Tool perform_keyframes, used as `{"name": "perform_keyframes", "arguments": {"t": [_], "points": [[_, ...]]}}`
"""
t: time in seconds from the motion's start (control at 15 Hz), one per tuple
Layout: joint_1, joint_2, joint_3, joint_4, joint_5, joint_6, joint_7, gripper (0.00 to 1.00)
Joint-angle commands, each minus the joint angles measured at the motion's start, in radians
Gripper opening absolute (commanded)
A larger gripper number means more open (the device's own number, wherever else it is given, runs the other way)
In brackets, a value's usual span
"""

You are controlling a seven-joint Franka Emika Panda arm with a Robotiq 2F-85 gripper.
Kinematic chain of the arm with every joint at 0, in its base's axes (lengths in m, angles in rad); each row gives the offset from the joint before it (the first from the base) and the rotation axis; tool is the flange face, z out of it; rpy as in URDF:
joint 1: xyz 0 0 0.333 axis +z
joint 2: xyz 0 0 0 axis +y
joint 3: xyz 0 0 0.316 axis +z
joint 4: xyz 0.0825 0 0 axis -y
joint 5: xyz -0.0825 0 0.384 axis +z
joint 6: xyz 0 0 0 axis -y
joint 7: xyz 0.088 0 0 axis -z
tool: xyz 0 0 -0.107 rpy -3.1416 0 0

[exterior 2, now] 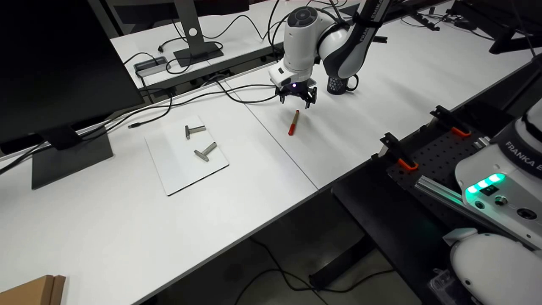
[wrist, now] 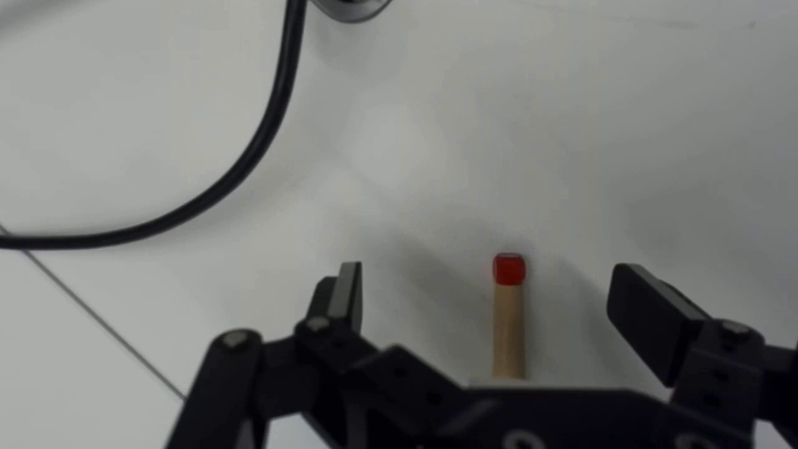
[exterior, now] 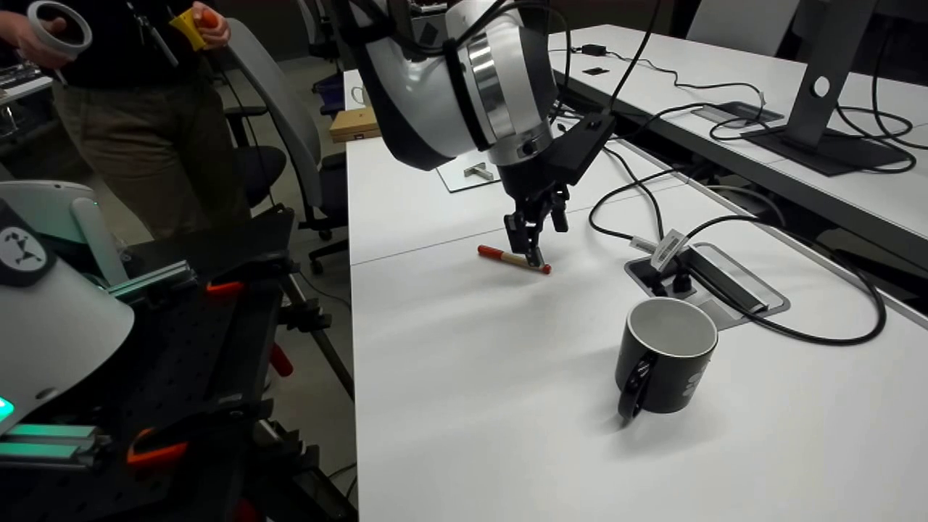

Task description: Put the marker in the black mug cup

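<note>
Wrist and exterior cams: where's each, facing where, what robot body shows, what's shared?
Wrist view: wrist-mounted, facing down at the thin red-and-tan marker; open black pincer at bottom.
An exterior view: raised, nearest the glossy black cylindrical mug, facing along the white tabletop; white base, white arm, pincer visible.
An exterior view: raised, nearer the flat white board than the mug, facing down toward the arm; base, arm, pincer visible.
Both exterior views share marker, mug, arm.

In an exterior view I see the marker [exterior: 513,259] lying flat on the white table [exterior: 449,406], tan-barrelled with red at both ends, the longer red to the left. Well apart from it, near and to the right, I have the black mug [exterior: 667,371] standing upright, glossy, pale inside, patterned on its side, handle turned near-left.
</note>
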Motion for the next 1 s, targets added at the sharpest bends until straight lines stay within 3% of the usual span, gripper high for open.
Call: {"name": "perform_keyframes", "arguments": {"t": [0.0,0.07,0.13,0.27,0.47,0.53,0.73,0.87,0.93], "points": [[-0.032,0.033,0.027,0.004,0.060,-0.014,-0.066,1.00],[-0.038,0.041,0.031,0.005,0.068,-0.015,-0.078,1.00],[-0.043,0.049,0.036,0.006,0.077,-0.016,-0.088,0.93],[-0.051,0.057,0.045,0.006,0.091,-0.017,-0.104,0.66],[-0.063,0.067,0.057,0.005,0.109,-0.020,-0.122,0.43],[-0.033,0.061,0.028,0.001,0.140,0.000,-0.134,0.34],[-0.028,0.054,0.023,0.003,0.173,0.003,-0.152,0.12],[-0.020,0.050,0.018,0.005,0.184,0.004,-0.152,0.00],[-0.017,0.045,0.015,0.005,0.187,0.008,-0.150,0.00]]}}
